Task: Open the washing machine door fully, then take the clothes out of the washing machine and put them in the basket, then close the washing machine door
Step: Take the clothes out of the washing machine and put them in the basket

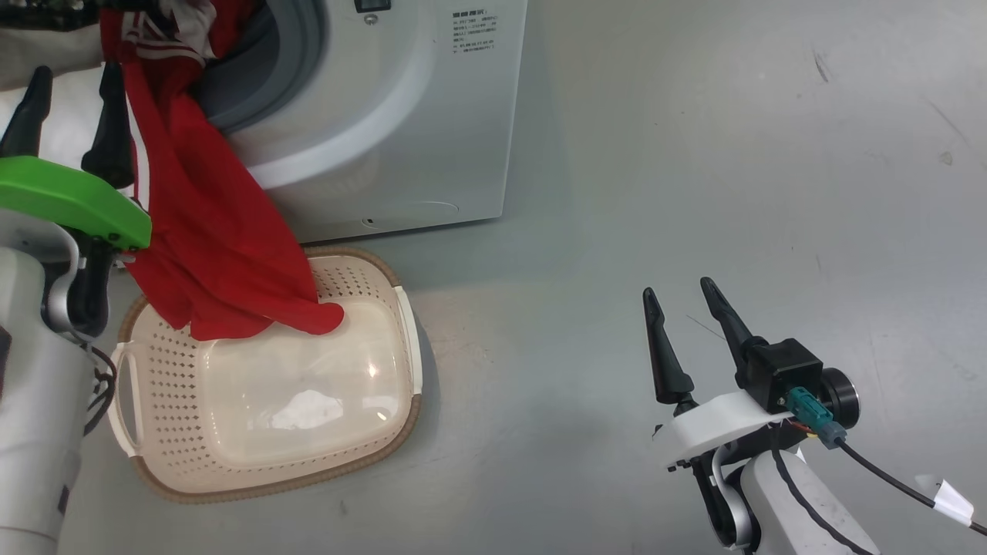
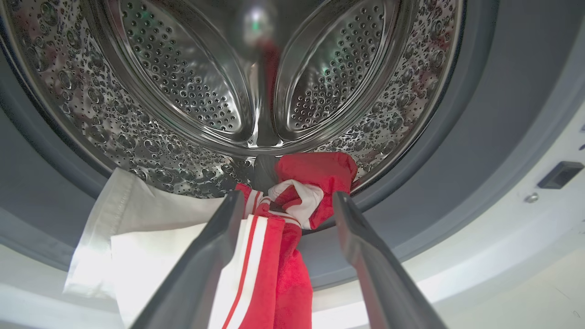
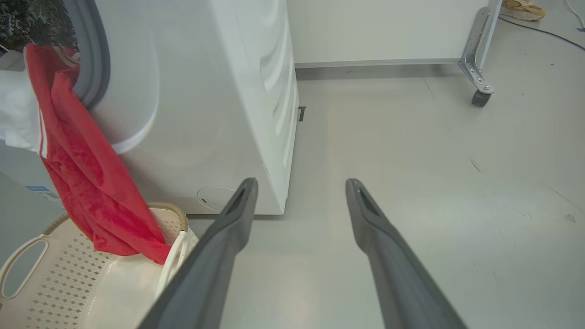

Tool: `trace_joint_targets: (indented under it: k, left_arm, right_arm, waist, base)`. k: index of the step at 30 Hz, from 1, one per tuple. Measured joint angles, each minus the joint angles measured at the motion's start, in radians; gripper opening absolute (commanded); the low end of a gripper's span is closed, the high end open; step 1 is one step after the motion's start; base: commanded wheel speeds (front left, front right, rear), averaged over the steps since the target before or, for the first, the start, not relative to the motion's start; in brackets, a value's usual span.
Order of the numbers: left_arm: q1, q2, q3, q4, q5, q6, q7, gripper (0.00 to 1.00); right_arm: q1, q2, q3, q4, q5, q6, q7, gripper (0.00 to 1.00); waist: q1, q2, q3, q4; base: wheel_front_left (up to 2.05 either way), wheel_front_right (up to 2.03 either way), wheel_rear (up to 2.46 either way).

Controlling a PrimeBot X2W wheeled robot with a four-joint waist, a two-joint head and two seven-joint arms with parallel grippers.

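Label (image 1: pixel 472 31) on the washing machine (image 1: pixel 432 116) — print too blurred.

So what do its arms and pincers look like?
Pale white-grey arms. Each pincer has two long, dark, tapering fingers. The left pincer has a bright green cover. The right pincer has a white mount, a teal plug and a black cable with a white tag.

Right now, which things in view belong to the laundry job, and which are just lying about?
Job: washing machine; red striped garment hanging from its drum down to the basket; white cloth beside it, probably laundry too.
Lying about: castor wheel; tan shoe; floor cable.
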Motion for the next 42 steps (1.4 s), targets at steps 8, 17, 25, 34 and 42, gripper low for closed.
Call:
trace_joint_targets:
  k: [8,17,25,34,42]
  left_arm:
    - [-0.081,0.024,0.019,0.049,-0.018,0.017,0.102,1.00]
    - [-0.160,0.071,-0.003,0.096,-0.015,0.022,0.228,1.00]
    - [-0.198,0.084,-0.020,0.131,-0.012,0.023,0.320,1.00]
    - [-0.238,0.146,-0.034,0.165,0.014,0.039,0.382,1.00]
    - [-0.242,0.170,-0.034,0.199,0.015,0.048,0.414,1.00]
  right_arm:
    - [-0.004,0.000,0.017,-0.016,0.013,0.000,0.000,1.00]
    - [-0.011,0.000,0.029,-0.028,0.028,0.000,0.000,1.00]
    - [-0.012,0.000,0.054,-0.035,0.044,0.000,0.000,1.00]
    - [-0.012,0.001,0.050,-0.052,0.049,0.000,0.000,1.00]
    - [-0.018,0.001,0.055,-0.065,0.049,0.000,0.000,1.00]
  waist:
    - [0.0001,0.0000,0.040,-0.032]
    - [0.0001,0.0000,0.087,-0.069]
    - [0.0001,0.0000,0.115,-0.097]
    - [0.0001,0.0000,0.156,-0.117]
    - [0.0001,0.0000,0.197,-0.125]
  base:
    - [0.00,0.00,0.00]
    - [0.00,0.00,0.00]
    - [0.00,0.00,0.00]
    - [0.00,0.00,0.00]
    - [0.00,0.00,0.00]
